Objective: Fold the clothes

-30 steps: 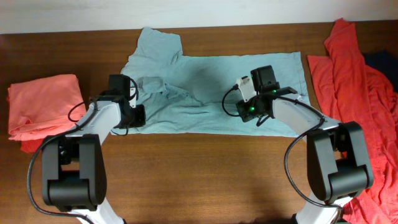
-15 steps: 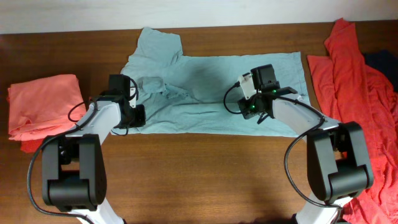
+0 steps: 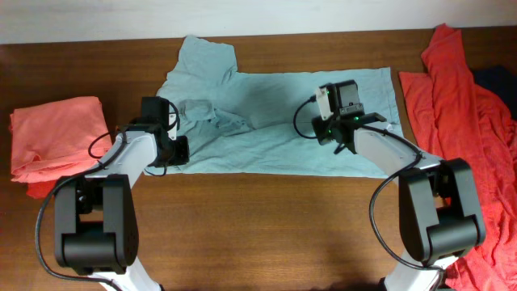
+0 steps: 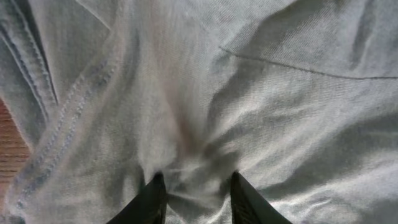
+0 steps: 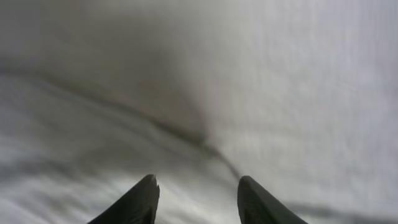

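Observation:
The pale grey-blue T-shirt lies spread flat across the middle of the wooden table, collar end to the left. My left gripper is at its lower left, by the bunched sleeve. In the left wrist view its fingers stand apart at a pucker of the shirt's cloth, and creases run in toward them. My right gripper is over the shirt's right half. In the right wrist view its fingers are apart over smooth cloth with one crease.
A folded salmon-pink garment lies at the left edge. A crumpled red garment covers the right side and hangs down past the right arm's base. A dark cloth lies at the far right.
My right gripper has slid toward the far edge across the shirt. My left gripper and the shirt's outline have stayed put.

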You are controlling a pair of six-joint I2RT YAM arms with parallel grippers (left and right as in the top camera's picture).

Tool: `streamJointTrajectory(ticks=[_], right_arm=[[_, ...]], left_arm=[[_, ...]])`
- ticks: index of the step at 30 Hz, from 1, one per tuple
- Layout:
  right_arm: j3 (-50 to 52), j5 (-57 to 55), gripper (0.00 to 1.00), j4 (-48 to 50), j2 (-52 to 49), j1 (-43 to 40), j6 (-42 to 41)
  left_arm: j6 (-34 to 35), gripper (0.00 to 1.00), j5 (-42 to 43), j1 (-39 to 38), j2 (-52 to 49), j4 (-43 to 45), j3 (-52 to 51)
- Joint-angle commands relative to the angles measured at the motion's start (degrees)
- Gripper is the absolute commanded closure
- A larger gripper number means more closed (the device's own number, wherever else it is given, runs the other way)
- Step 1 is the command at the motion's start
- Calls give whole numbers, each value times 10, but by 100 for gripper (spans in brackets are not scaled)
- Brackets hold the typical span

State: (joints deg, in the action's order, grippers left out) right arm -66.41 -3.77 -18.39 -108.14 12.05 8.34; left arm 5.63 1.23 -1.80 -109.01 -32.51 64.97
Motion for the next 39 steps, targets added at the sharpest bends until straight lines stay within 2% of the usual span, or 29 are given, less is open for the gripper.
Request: streamJointTrajectory(ticks=[1,4,6,9,17,27,35,36,39], right_arm=[[-2,-102,55,-41,44,0,-63],[-2,-123,55,-106,65,-31,-136],[-2,-102,55,-129,65,-58,-154],[-2,-45,55,-153,63,-104,-153],[0,19,55,-201,33,-197,-152],[52,38,55,-219,-3,-203,-153],[98,42,54,-309,-3,-203,-154],[103,42,54,-319,-3,-203,-162],[123,40,53,-326,-3,-206,-177]], left_arm=[[3,66,0,5,-59,-7,-38],[3,66,0,5,-59,-7,-38],[3,65,0,5,-59,-9,-38],[3,66,10,5,-59,-13,-38],[3,67,39,5,-59,-50,-39],[4,66,40,5,-59,-166,-39],[3,65,86,5,-59,-263,-39],[3,58,87,5,-59,-275,-39],[3,53,73,5,-59,-305,-39]])
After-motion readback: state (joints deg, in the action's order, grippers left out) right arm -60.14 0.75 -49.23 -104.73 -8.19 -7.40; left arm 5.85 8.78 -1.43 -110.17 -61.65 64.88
